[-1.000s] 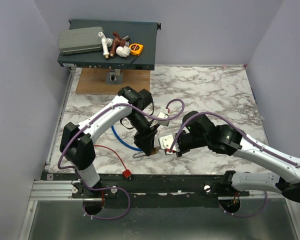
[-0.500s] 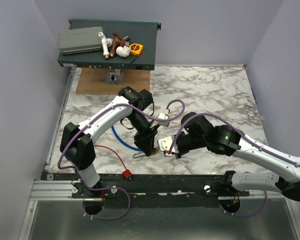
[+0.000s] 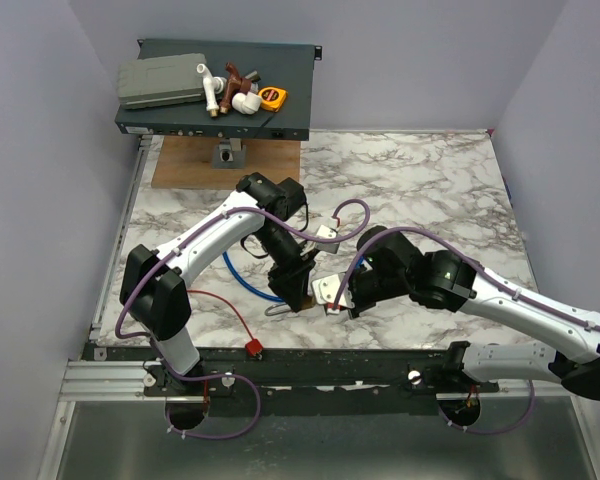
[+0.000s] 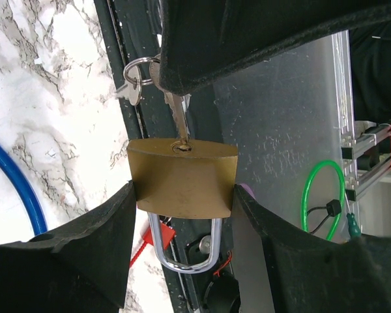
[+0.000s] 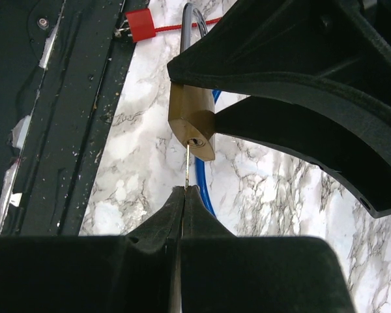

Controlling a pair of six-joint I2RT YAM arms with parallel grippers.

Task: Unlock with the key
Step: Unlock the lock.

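Left wrist view: the left gripper (image 4: pixel 182 199) pinches a brass padlock (image 4: pixel 182 179) by its two sides, at the near edge of the marble table (image 4: pixel 52 98). The silver shackle (image 4: pixel 182 261) points down the frame. The key (image 4: pixel 176 117) has its blade tip just outside the padlock's keyhole, and a key ring (image 4: pixel 135 75) hangs at its head. The right gripper (image 5: pixel 182 195), fingers pressed together, clamps the key's head. A blue cable (image 4: pixel 16 176) and a red tag (image 5: pixel 138 25) lie on the table nearby.

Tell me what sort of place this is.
Probably a robot-lab test cell: a left arm and right arm bolted at a marble-patterned table, plain walls enclosing it, a rack unit piled with loose fittings.
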